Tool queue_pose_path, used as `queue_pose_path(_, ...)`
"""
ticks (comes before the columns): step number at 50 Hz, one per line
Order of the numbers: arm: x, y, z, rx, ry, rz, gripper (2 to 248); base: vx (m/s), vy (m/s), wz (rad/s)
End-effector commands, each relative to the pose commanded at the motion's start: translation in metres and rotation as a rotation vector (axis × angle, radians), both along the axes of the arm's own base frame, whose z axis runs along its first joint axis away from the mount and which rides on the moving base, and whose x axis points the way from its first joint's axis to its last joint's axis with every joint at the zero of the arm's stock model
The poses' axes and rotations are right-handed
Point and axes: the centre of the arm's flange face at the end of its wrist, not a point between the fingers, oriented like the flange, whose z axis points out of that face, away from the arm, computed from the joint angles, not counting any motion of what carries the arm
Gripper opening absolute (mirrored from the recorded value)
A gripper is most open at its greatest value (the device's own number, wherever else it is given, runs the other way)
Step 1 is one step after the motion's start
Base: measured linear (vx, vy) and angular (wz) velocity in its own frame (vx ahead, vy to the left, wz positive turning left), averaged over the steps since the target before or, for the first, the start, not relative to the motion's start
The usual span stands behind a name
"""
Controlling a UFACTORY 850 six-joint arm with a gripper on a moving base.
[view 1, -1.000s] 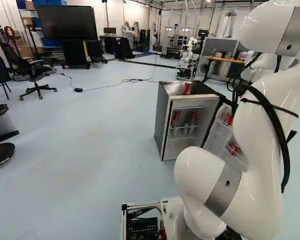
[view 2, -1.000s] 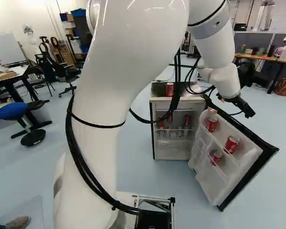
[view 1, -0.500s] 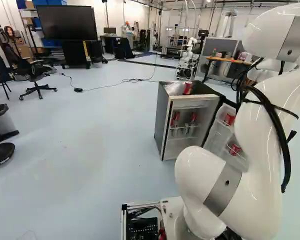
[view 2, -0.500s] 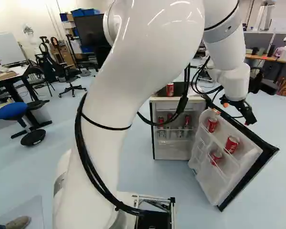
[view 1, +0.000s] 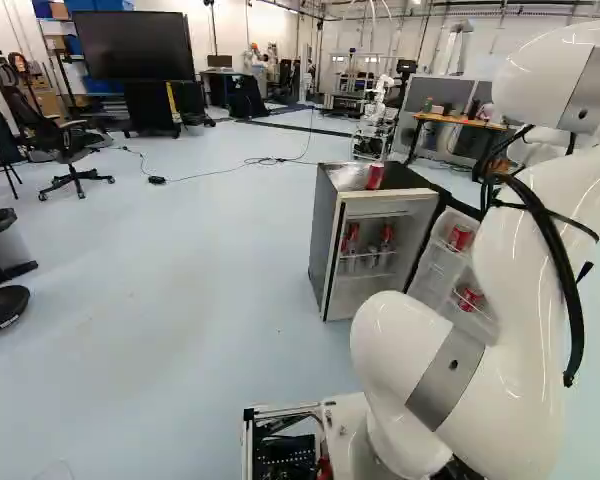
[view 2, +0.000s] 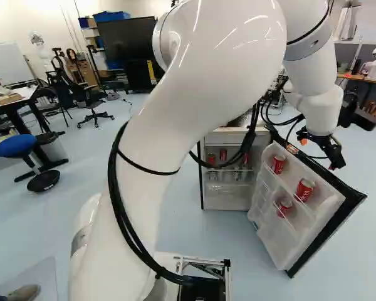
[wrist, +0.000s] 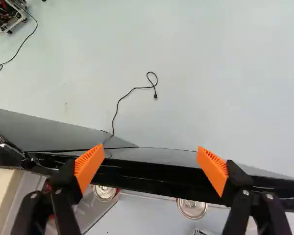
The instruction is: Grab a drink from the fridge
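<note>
Three door cans [view 2: 304,190] stand on the shelves [view 2: 271,188] of the fridge door [view 2: 272,248], two higher and one lower. Further cans [view 2: 211,159] stand inside the fridge [view 1: 325,240], on its wire rack [view 1: 368,255]. One top can [view 1: 375,175] stands on the fridge, beside some clear wrap [view 1: 349,177]. The door is wide open. Over its upper edge hangs the claw [view 2: 321,154], pointing down. In the wrist view the claw [wrist: 149,149] is spread wide and has hold of nothing; the door's black edge [wrist: 152,177] crosses beneath the gap between its orange pads [wrist: 89,164] (contact with it cannot be determined). Two can lids show just past that edge. A thin cord [wrist: 118,103] lies on the floor [wrist: 210,73] beyond. Farther off, the left base view shows a black chair [view 1: 68,145], a large screen [view 1: 140,45] and another robot [view 1: 373,125].
</note>
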Motion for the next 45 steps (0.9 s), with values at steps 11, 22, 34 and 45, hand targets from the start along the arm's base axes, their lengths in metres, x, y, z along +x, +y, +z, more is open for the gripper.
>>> queue_pose_path(11, -0.001, 0.002, -0.002, 0.034, 0.015, 0.007, 247, 0.0, 0.0, 0.0)
queue_pose_path(22, -0.003, 0.008, -0.005, 0.104, 0.045, 0.021, 247, 0.0, 0.0, 0.0)
queue_pose_path(34, -0.005, 0.014, -0.008, 0.172, 0.076, 0.036, 247, 0.0, 0.0, 0.0)
queue_pose_path(45, -0.005, 0.016, -0.006, 0.18, 0.079, 0.038, 247, 0.0, 0.0, 0.0)
